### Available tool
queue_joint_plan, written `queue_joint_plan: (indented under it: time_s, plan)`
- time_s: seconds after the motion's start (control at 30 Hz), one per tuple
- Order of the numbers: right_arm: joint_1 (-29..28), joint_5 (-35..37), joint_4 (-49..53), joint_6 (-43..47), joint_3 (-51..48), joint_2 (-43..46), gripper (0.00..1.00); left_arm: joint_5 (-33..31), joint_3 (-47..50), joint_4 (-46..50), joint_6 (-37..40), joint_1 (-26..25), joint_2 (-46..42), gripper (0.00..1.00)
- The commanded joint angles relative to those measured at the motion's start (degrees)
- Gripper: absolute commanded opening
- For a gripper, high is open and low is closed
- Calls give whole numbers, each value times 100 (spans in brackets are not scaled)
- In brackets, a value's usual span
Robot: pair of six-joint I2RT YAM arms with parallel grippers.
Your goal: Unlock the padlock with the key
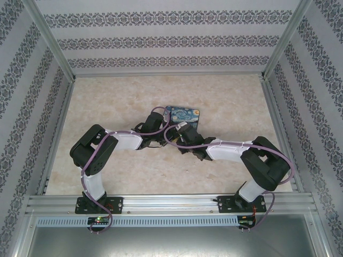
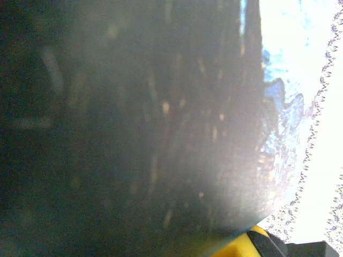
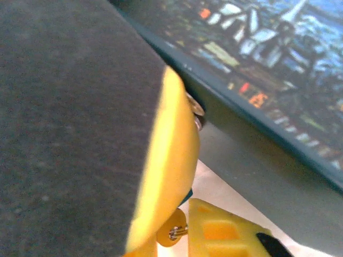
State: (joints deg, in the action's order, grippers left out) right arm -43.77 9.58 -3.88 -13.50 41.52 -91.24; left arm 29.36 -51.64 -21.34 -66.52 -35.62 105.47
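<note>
- Because the left hand (image 1: 156, 140) and the right hand (image 1: 188, 145) crowd together just in front of the tin (image 1: 185, 115), the padlock's place cannot be told more closely than that cluster.
- In the right wrist view a small silvery bit (image 3: 196, 112) peeks past the yellow edge of a finger (image 3: 171, 160), close against the tin's dark side wall. It may be the key or the shackle, but too little shows to say.
- The left hand is closed down tight. What it grips, if anything, I cannot tell, as its wrist view is a dark blur with a pale blue patch at the right.
- The right hand's jaws stand only slightly apart, and a broad dark pad (image 3: 69, 118) sits very close to the lens.
- Both forearms reach inward from elbows bent out to the sides, and the wrists meet near the middle of the surface (image 1: 118, 101).
- The tin lies flat, well apart from the papered walls (image 1: 32, 96).
- Bare surface lies open to its left, to its right and beyond it.
- A metal rail (image 1: 171, 202) bounds the near edge.
</note>
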Motion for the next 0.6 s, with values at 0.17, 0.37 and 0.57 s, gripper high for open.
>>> queue_joint_plan:
  time_s: [0.17,0.37,0.57]
  plan:
    - [322,-770,-374,-240,59,330,0,178,46,141,-58,-20,-141,0]
    - [1065,-2683,-969,-871,-216,480,0,175,95,107,-28,-9,-141,0]
    - [1444,-3890,-1373,-1327,-249,367,0,175,109,67,-42,-10,-123,0]
